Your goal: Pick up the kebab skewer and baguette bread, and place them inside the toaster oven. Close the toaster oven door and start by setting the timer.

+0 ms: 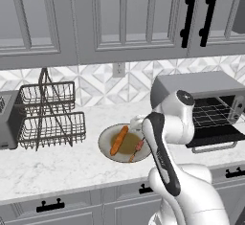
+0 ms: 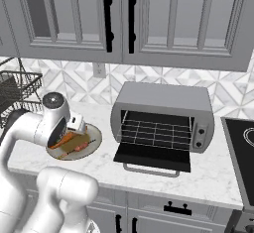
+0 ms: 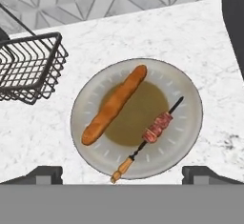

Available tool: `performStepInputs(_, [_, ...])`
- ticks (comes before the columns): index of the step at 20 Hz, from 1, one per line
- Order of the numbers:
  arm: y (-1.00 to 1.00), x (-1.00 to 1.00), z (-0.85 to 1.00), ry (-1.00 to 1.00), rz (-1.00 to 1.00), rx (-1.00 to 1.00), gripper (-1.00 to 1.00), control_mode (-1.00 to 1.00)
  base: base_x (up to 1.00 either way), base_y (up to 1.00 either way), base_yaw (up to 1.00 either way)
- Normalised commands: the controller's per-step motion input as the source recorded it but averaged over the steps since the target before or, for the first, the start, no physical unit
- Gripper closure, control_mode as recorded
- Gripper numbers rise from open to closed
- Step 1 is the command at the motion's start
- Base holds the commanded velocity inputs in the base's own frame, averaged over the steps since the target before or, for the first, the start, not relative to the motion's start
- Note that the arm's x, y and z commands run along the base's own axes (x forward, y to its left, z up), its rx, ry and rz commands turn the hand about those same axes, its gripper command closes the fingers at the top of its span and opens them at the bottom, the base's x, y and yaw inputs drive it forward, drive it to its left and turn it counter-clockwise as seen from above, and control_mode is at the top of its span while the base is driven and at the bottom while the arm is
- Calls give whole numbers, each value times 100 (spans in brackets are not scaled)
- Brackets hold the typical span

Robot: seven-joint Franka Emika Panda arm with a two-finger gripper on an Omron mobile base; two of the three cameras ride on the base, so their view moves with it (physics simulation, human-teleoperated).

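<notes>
The wide-open gripper (image 3: 122, 178) hangs over the round grey plate (image 3: 90, 104) on the white marble tabletop (image 3: 200, 42), where the thin kebab skewer (image 3: 147, 139) looks light and stiff, best pinched at its meat chunks, beside the firm orange-tan baguette bread (image 3: 114, 104), with the grey toaster oven (image 2: 163, 98) open farther off.

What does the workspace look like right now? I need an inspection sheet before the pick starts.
Surface: marble counter, clean.
Job's things: baguette bread and kebab skewer lie apart on the plate; toaster oven empty, toaster oven door folded down open.
Clutter: wire basket rack; slot toaster.
Grippers: gripper open above the plate, holding nothing.
Cables: nothing seen.
Surroundings: grey cabinets, tiled backsplash, wall outlet, stove.
</notes>
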Motion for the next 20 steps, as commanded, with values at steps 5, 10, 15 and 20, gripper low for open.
performStepInputs(5, [25, 33, -31, 23, -8, -1, -100, -100, 0, 0, 0])
performStepInputs(10, [32, 35, -31, 19, -8, 0, -100, -100, 0, 0, 0])
performStepInputs(15, [48, 43, -40, 14, -7, 0, -100, -100, 0, 0, 0])
performStepInputs(20, [8, 50, -36, 6, -5, 0, -100, -100, 0, 0, 0])
